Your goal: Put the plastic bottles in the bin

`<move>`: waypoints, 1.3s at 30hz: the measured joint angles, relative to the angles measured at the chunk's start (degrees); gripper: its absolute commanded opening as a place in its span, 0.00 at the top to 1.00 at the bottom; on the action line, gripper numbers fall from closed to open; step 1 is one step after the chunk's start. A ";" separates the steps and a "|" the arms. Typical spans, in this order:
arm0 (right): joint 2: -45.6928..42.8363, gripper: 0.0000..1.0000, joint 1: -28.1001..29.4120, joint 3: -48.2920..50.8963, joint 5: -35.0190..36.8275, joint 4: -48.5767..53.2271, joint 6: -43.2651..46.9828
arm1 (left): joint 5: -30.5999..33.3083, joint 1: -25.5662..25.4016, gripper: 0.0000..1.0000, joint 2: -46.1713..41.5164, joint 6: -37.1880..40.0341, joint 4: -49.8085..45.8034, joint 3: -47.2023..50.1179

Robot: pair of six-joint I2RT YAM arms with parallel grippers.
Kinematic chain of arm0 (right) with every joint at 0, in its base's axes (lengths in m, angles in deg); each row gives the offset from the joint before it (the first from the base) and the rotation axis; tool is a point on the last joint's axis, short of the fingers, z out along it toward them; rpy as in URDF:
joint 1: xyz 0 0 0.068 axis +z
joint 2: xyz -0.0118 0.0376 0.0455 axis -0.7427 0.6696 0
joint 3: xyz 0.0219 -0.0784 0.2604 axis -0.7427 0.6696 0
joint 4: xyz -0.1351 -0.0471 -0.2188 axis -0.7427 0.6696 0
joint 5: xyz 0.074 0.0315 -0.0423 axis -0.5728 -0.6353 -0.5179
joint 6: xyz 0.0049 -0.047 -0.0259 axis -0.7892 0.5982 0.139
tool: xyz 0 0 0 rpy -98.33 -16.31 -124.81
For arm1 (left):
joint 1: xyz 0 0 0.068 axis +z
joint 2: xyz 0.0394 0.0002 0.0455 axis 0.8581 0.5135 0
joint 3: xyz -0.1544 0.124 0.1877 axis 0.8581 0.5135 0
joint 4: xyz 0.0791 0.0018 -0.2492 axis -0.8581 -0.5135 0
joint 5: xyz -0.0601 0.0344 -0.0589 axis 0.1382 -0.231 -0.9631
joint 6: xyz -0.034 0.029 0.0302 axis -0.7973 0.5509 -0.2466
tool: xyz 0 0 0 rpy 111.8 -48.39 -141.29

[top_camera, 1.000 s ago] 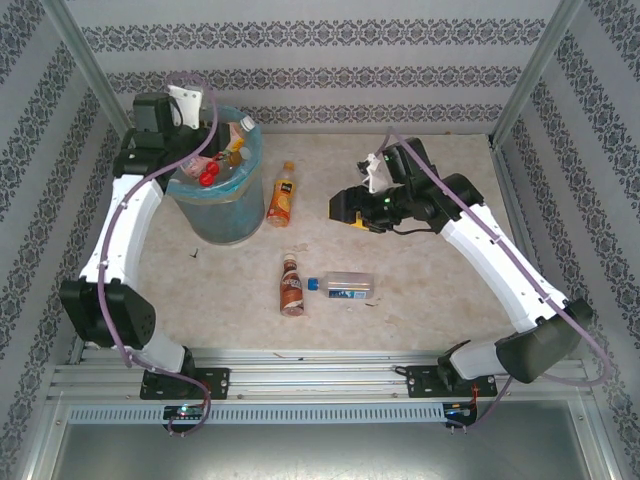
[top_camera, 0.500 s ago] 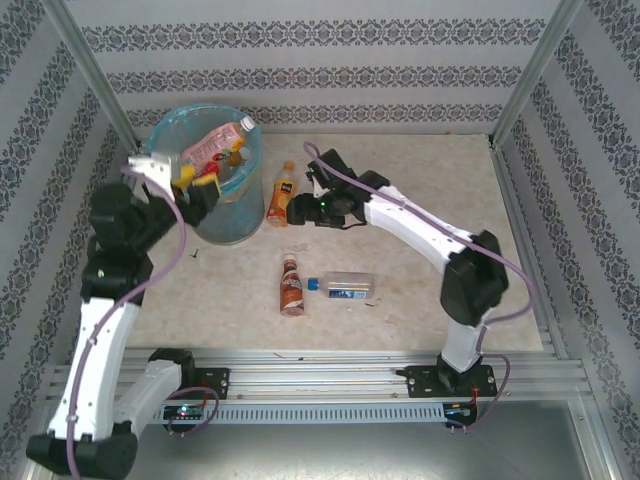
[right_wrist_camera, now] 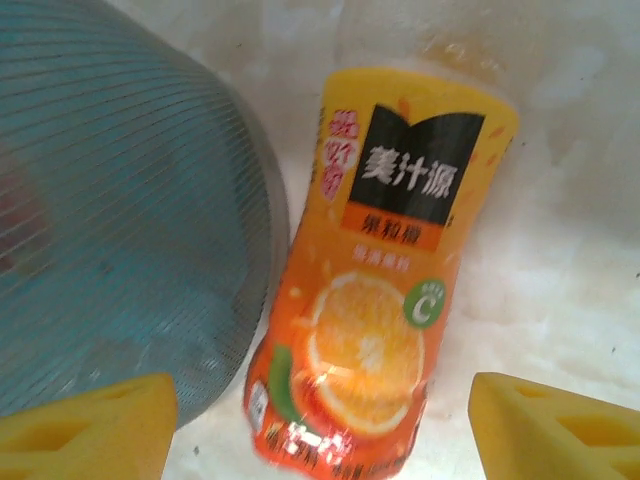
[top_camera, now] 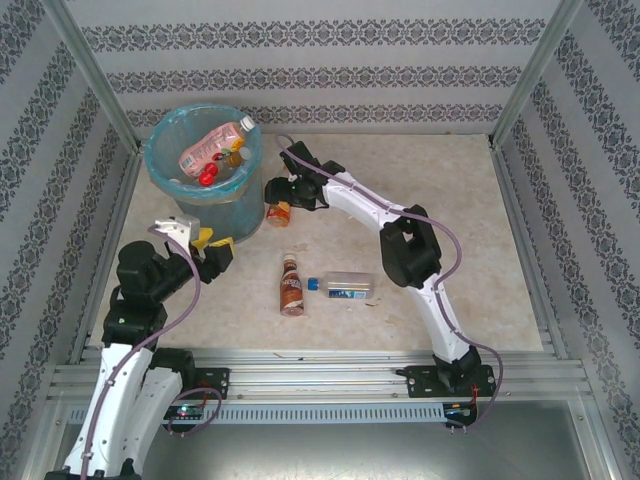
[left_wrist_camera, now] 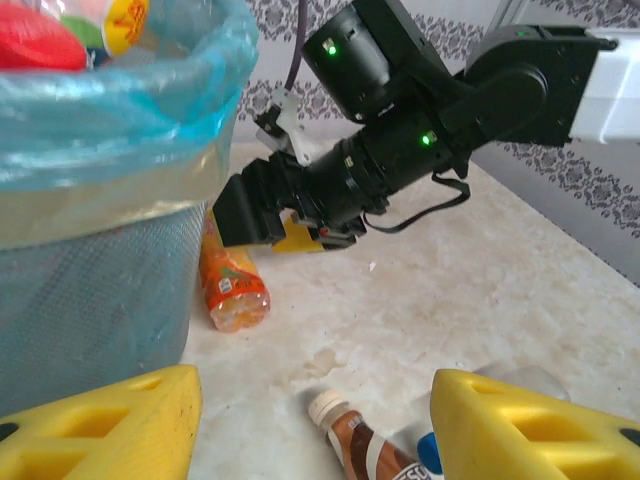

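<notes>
Lying on the table beside the bin is an orange juice bottle. My right gripper hovers over it, open. In the right wrist view its yellow fingers stand either side of the orange bottle, not touching it. A brown bottle and a clear bottle with a blue cap lie mid-table. My left gripper is open and empty, near the bin's front. Its wrist view shows the brown bottle just ahead between its fingers. Several bottles, one pink-labelled, lie in the bin.
The bin, lined with a light-blue bag, stands at the far left near the back wall. In the left wrist view the right gripper hangs over the orange bottle. Metal frame posts and patterned walls enclose the table.
My left arm has drawn back from over the bin to in front of it. My right arm has reached left to the orange bottle and its jaws have widened.
</notes>
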 measured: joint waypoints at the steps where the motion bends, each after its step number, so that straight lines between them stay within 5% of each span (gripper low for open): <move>1: 0.74 0.24 -0.22 -0.59 0.15 0.17 -0.04 | 0.00 0.00 0.37 -0.11 -0.02 0.02 0.35; 17: 10.51 0.28 -2.12 -12.94 0.63 8.85 -0.72 | 1.33 -0.02 0.34 -1.53 -0.24 2.36 1.01; 29: 14.01 0.43 -3.15 -17.22 -3.78 11.63 0.63 | 2.43 -0.04 0.34 -1.53 -0.52 2.34 1.01; 39: -4.42 0.48 -4.70 10.34 -6.08 5.51 2.29 | 3.96 -0.04 0.31 1.46 -3.28 1.92 -5.79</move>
